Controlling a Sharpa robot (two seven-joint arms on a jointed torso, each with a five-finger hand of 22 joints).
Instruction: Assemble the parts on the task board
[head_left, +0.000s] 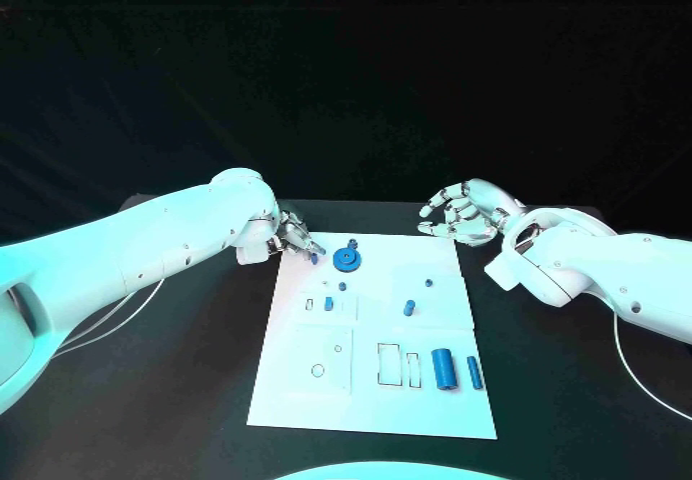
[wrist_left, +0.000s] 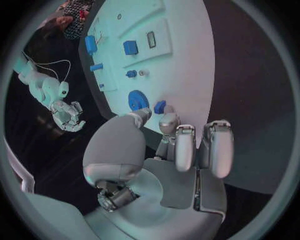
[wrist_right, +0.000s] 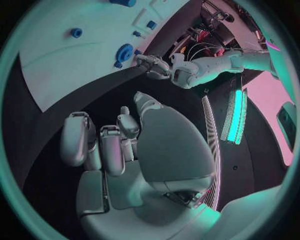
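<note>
Head view: the white board (head_left: 378, 400) lies in the middle of the dark surface (head_left: 173, 400). In the upper left of the frame the left hand (head_left: 294, 238) reaches over the board's far left corner, its fingertips just beside a small blue peg (head_left: 313, 256). A round blue gear (head_left: 348, 260) stands right next to that peg. Whether the fingers pinch the peg or only touch it, I cannot tell; in the left wrist view the fingers (wrist_left: 187, 145) are curled down near the peg (wrist_left: 160, 106), with it between the thumb and finger tips.

The right hand (head_left: 464, 212) hovers in the upper right of the frame, off the board's far right corner, fingers curled in and holding nothing.

Other blue pieces lie lower on the board: a small block (head_left: 329, 303), a short pin (head_left: 410, 306), and two cylinders (head_left: 444, 368) near the lower right.

The main risk, as I judge it, is the tight spacing between peg and gear. If the left hand closes off-centre, it may knock the peg away or nudge the gear out of place. A weak pinch on so small a piece could let it slip and roll across the board. The board itself might slide if the fingers press sideways on its edge.
</note>
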